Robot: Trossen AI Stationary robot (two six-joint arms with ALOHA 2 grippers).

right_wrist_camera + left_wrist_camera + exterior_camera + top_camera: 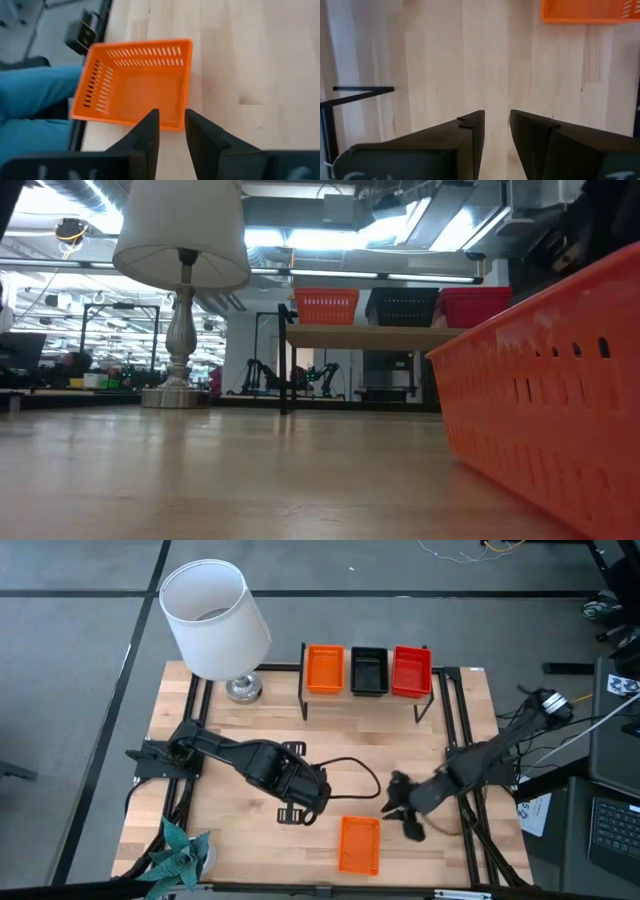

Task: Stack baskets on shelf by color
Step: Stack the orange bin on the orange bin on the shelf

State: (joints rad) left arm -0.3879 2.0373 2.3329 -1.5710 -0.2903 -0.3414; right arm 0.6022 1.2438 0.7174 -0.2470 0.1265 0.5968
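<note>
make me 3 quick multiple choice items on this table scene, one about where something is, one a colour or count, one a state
1. Where does the loose orange basket lie?
A. on the shelf
B. on the tabletop near the front edge, between the two grippers
C. under the lamp

2. Left to right in the high view, the baskets on the shelf are:
A. red, orange, black
B. black, red, orange
C. orange, black, red

3. What does the left gripper hold?
A. nothing; a gap shows between its fingers
B. a red basket
C. a black basket

Answers:
1 B, the high view shows it flat on the wood, far from the shelf.
2 C, orange stack, black stack, red stack.
3 A, its wrist view shows only bare table in the gap.
</note>
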